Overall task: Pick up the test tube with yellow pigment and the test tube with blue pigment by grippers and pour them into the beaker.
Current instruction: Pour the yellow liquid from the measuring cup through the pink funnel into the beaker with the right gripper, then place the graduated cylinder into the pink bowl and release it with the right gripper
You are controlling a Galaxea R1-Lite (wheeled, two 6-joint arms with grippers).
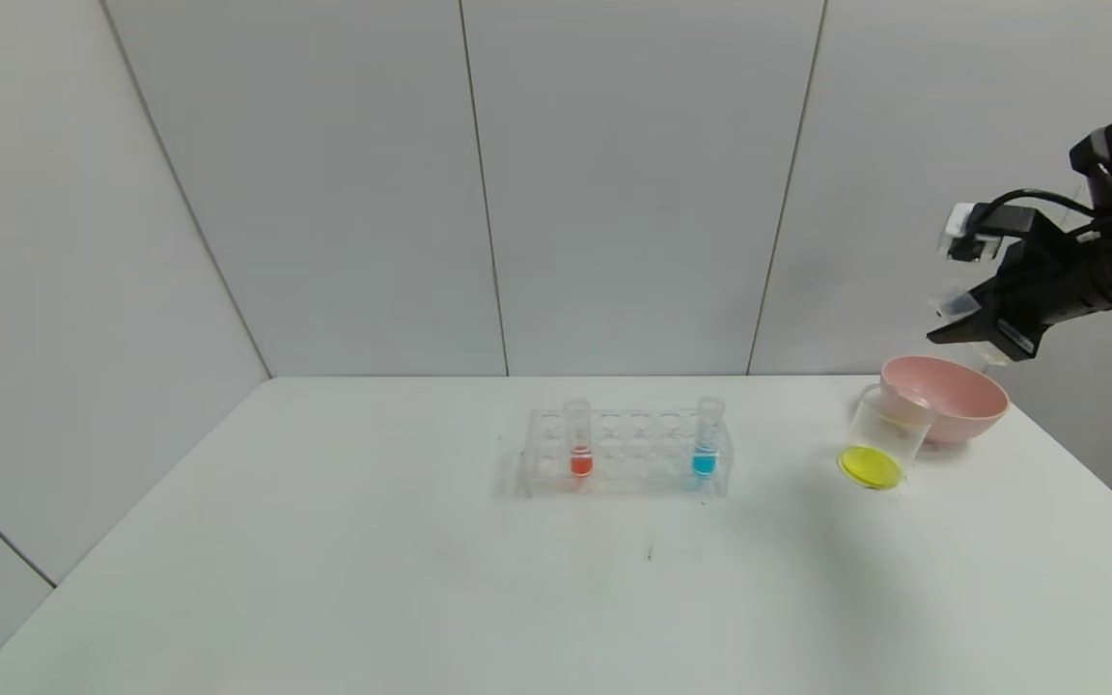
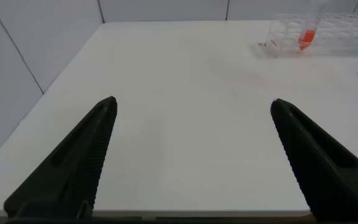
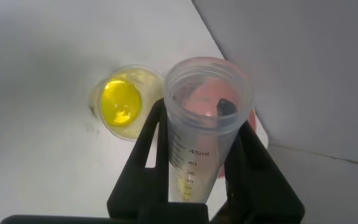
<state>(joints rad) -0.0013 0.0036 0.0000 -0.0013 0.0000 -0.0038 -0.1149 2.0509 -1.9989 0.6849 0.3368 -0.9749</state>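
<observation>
Right gripper (image 1: 963, 333) pinches the emptied test tube with yellow pigment (image 3: 201, 130) above the pink bowl (image 1: 952, 396); only its wrist view shows the tube clearly, beaker (image 1: 882, 439) beside the bowl, arm raised

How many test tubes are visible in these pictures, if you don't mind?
3: the orange-red tube and the test tube with blue pigment stand in the rack; an emptied tube sits in the right gripper.

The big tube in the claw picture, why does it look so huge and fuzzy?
In the right wrist view the emptied tube, gripped by the right gripper, sits right against the lens, so it looms large and soft. In the head view the same gripper is fairly sharp. The left wrist view shows the left gripper open and crisp.
</observation>
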